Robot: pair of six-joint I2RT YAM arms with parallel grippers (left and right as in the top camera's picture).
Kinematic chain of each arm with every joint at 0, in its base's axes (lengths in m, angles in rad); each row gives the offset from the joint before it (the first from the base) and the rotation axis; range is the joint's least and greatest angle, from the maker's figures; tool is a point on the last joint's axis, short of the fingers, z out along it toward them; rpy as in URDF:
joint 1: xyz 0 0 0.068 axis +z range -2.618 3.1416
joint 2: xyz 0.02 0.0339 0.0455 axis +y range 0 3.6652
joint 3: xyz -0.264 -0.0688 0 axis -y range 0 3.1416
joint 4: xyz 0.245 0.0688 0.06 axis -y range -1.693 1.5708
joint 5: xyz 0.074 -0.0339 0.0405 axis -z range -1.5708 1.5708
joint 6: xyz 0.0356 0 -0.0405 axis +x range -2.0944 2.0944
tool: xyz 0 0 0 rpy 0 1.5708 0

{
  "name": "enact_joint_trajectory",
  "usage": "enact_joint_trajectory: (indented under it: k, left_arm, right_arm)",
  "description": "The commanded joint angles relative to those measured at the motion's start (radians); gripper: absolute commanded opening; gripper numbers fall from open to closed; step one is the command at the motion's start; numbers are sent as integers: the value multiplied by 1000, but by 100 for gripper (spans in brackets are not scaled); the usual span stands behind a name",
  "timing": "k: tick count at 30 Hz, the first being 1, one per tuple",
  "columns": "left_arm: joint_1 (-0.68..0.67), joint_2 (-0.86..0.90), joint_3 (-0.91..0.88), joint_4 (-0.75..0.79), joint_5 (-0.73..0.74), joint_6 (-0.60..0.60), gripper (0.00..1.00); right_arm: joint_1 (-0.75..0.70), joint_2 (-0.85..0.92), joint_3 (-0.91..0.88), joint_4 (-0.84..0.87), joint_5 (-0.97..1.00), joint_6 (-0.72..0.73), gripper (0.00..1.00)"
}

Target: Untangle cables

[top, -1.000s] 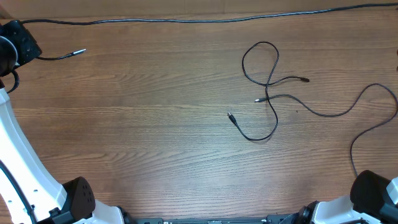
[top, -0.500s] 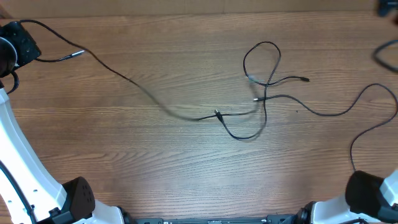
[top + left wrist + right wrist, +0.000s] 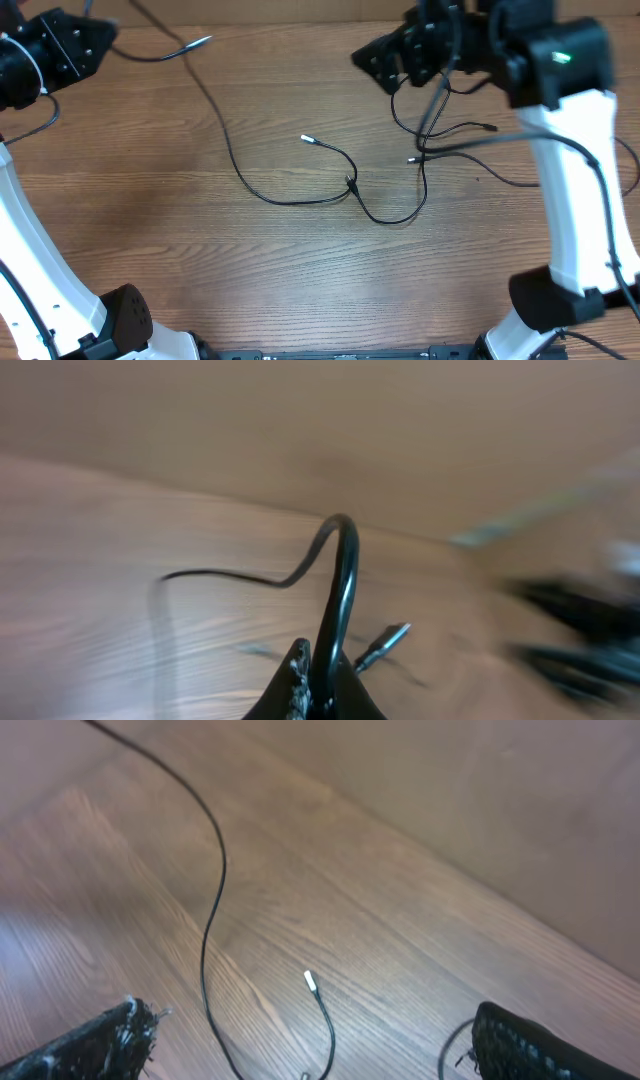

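Several thin black cables (image 3: 420, 150) lie looped over one another right of the table's middle, with plug ends at the tangle's right side (image 3: 490, 128) and centre (image 3: 412, 160). One long cable (image 3: 232, 155) runs from the tangle up to my left gripper (image 3: 100, 38) at the top left. That gripper (image 3: 312, 685) is shut on this cable (image 3: 340, 575), and a silver plug (image 3: 385, 645) hangs just beyond it. My right gripper (image 3: 388, 62) hovers open above the tangle's upper left. In the right wrist view it (image 3: 310, 1050) spans a strand ending in a silver plug (image 3: 310, 982).
The wooden table (image 3: 150, 260) carries only the cables. The white right arm (image 3: 570, 180) reaches from the bottom right across the tangle's right side. The white left arm (image 3: 30, 250) runs along the left edge. A wall stands behind the table's far edge.
The right arm swung in from the top right to above the tangle and its jaws opened. The left gripper rose and shifted right with its cable, dragging the long strand across the table.
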Motion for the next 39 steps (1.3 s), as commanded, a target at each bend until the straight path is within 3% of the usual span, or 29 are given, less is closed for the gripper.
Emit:
enact_joint_trajectory:
  k: [1, 6, 10, 19, 37, 38, 39]
  left_arm:
    - [0, -19, 18, 44, 476, -58, 4]
    - [0, -19, 18, 52, 599, -106, 4]
    - [0, -19, 18, 89, 681, -175, 4]
    - [0, -23, 18, 145, 681, -279, 4]
    - [-27, -42, 18, 149, 681, -286, 4]
    - [-27, -42, 18, 149, 681, -287, 4]
    - [-27, -43, 18, 149, 681, -286, 4]
  right_arm:
    - [23, 40, -58, 58, -54, -74, 100]
    - [71, 47, -144, 219, -209, -74, 100]
    - [137, 51, -208, 341, -220, -73, 100]
    - [251, 65, -294, 451, -219, -70, 100]
    - [290, 145, -294, 593, -136, -66, 100]
    - [290, 151, -294, 589, -121, -63, 95]
    - [290, 155, -294, 585, -109, -62, 71]
